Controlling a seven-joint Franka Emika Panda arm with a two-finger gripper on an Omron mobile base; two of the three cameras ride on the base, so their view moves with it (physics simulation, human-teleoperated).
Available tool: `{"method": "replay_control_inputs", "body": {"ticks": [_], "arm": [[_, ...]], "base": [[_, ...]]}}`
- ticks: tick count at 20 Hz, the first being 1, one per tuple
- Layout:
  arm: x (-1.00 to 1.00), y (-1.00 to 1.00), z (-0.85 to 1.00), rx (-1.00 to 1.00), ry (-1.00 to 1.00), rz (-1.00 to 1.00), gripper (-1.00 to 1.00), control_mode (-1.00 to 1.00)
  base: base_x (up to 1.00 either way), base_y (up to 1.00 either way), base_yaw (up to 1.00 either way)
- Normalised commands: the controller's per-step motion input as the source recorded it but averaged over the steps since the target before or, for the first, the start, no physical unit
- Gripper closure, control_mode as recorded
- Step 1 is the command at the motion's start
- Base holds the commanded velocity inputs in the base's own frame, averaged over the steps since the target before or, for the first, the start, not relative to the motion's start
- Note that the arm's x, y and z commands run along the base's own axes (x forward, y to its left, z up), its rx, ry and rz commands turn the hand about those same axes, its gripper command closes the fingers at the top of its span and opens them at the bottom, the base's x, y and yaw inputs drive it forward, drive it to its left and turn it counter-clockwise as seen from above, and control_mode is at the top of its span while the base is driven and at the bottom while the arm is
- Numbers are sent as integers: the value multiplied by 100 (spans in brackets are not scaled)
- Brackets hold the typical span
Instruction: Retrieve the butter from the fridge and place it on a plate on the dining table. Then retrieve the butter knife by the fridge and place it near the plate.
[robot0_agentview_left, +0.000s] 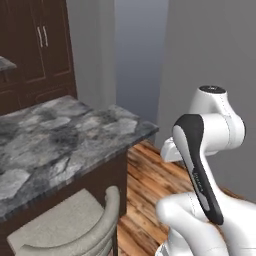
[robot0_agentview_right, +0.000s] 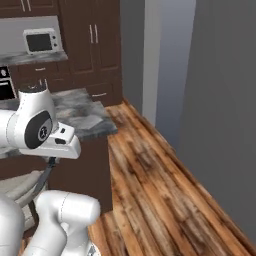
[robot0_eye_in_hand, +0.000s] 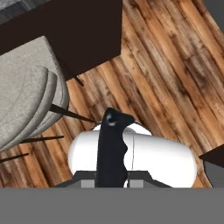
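Hand (robot0_eye_in_hand: 112, 175) clamped on butter knife (robot0_eye_in_hand: 111, 148), above wood floor (robot0_eye_in_hand: 175, 65).

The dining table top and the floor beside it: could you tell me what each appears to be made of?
The dining table top looks like polished stone, probably marble or granite: dark grey with pale mottled veining and a crisp square edge, over a dark-brown base that looks like wood. The floor looks like wooden planks, reddish-brown with dark grain streaks and visible board seams. All is rendered, so this rests on looks alone.
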Motion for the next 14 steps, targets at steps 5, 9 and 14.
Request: {"method": "replay_control_inputs", "body": {"ticks": [5, 9, 14], "arm": [[0, 0, 0, 0, 0, 0, 100, 100], [0, 0, 0, 0, 0, 0, 100, 100], [0, 0, 0, 0, 0, 0, 100, 100]], "base": [[-96, -5, 30], [-63, -8, 30], [-21, 81, 19]]}}
